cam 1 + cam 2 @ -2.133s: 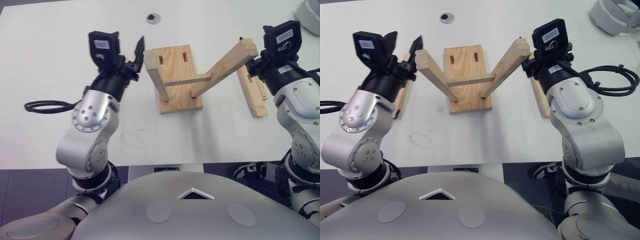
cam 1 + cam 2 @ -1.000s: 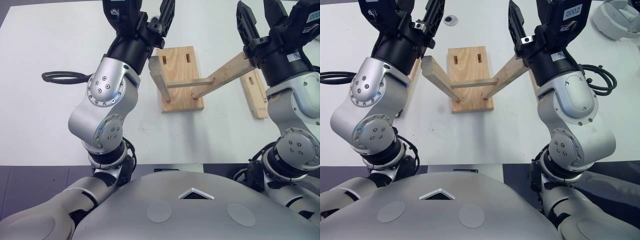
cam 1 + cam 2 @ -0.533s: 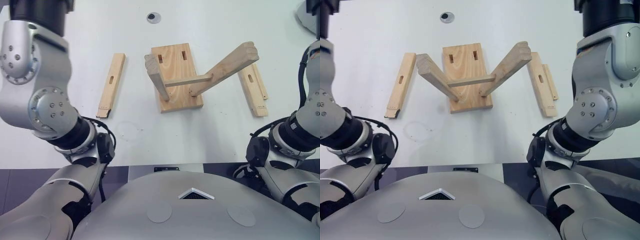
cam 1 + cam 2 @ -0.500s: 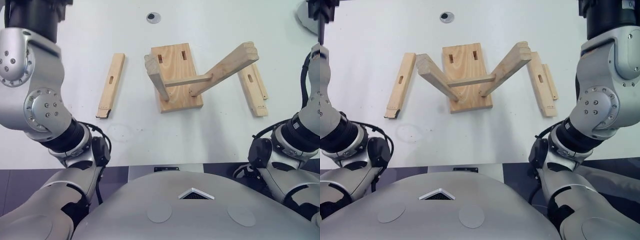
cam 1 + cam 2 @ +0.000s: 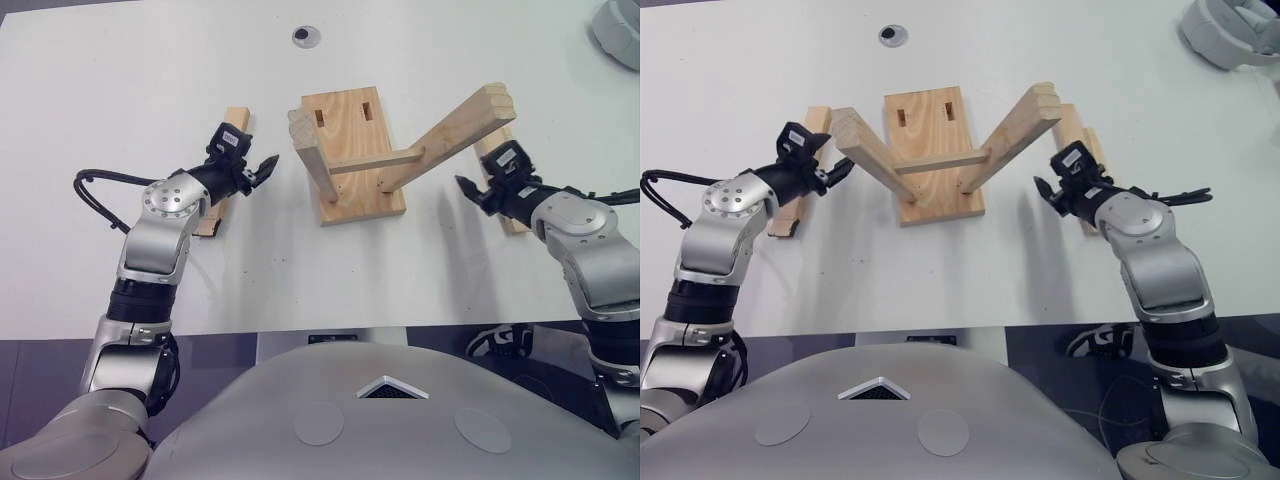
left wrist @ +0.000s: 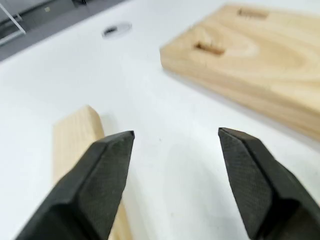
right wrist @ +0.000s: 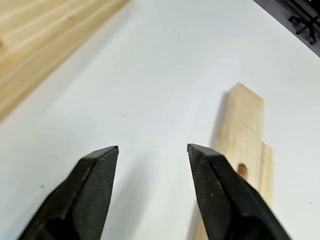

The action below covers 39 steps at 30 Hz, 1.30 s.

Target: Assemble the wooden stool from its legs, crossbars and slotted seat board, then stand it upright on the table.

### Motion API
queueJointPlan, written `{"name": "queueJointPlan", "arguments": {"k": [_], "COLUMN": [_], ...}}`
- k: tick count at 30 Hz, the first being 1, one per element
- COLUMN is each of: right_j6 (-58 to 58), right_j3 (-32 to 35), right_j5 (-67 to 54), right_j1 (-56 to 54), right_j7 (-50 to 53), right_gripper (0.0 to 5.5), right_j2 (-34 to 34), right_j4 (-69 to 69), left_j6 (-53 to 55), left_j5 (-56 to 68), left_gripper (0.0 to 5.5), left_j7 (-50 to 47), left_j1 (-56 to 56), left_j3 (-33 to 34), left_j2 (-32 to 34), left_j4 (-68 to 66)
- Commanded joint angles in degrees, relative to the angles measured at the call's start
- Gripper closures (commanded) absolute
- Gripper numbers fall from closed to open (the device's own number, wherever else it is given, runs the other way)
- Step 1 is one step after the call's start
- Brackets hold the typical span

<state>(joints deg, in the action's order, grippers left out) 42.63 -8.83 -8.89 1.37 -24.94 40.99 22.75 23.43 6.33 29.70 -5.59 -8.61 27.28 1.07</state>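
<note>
The seat board [image 5: 360,207] lies on the table [image 5: 150,60], splayed legs [image 5: 455,128] and crossbar [image 5: 375,160] socketed in. The left claw [image 6: 175,137] and right claw [image 7: 152,150] are part open, empty, each beside a loose leg [image 7: 242,125]. We judge the wood stiff, light, best gripped mid-length.

One pale rectangular wooden seat board [image 5: 345,128], showing two cut slots, carries two thick wooden legs, the left fitted leg [image 5: 312,150] and the right fitted leg [image 5: 455,130], joined by one thin wooden fitted crossbar [image 5: 370,162]. Three loose pieces lie on the one white desk [image 5: 120,80]: two flat wooden legs, the left loose leg [image 5: 816,120] and the right loose leg [image 7: 241,130], plus one thin loose crossbar [image 7: 267,175] just beside the latter. Also counted are one small dark round disc [image 5: 306,37], one white rounded object [image 5: 620,25] at the far right corner, and two black grippers, the left gripper [image 6: 175,145] and the right gripper [image 7: 152,152].
</note>
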Motion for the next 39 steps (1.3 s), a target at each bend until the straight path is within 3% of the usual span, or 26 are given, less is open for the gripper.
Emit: {"name": "queueJointPlan", "arguments": {"k": [1,8,13,18,23,32,35,39], "right_j6": [-0.8,2.8,-2.1,-7.8,-14.6,-26.9,-31.9,-39.1], "right_j3": [-6.2,-14.2,-14.5,-5.5,0.2,-3.6,-5.8,-9.3], "right_j5": [1.6,0.2,-4.8,-5.5,-3.1,11.7,15.4,20.4], "right_j1": [-4.2,-6.2,-6.9,-5.9,-5.0,-22.5,-26.8,-30.9], "right_j7": [-2.2,-14.4,-20.6,-25.2,-28.6,-9.0,-4.4,-1.6], "right_gripper": [2.89,2.89,2.89,2.89,2.89,2.89,2.89,2.89], "right_j2": [-3.5,1.5,-1.0,5.4,11.3,-5.3,-11.3,-16.4], "right_j4": [-1.4,5.5,11.5,8.8,2.2,-34.1,-47.4,-64.4], "left_j6": [-3.4,-8.2,-10.4,-14.6,-15.4,-4.7,-2.7,-3.1], "left_j5": [-1.0,1.4,5.3,5.7,4.7,6.8,5.3,1.1], "left_gripper": [2.38,2.38,2.38,2.38,2.38,2.38,2.38,2.38], "left_j7": [2.3,7.4,10.6,9.8,10.9,21.6,23.5,22.5], "left_j1": [-2.1,-4.3,-6.2,-9.7,-1.9,12.1,10.5,5.6], "left_j3": [-3.5,-4.3,-0.6,6.2,10.6,3.8,1.0,-4.1], "left_j2": [-3.1,-6.3,-7.1,-4.3,1.6,12.0,14.4,12.6], "left_j4": [-4.0,-6.3,-7.4,-14.0,-10.2,17.8,19.2,12.6]}}
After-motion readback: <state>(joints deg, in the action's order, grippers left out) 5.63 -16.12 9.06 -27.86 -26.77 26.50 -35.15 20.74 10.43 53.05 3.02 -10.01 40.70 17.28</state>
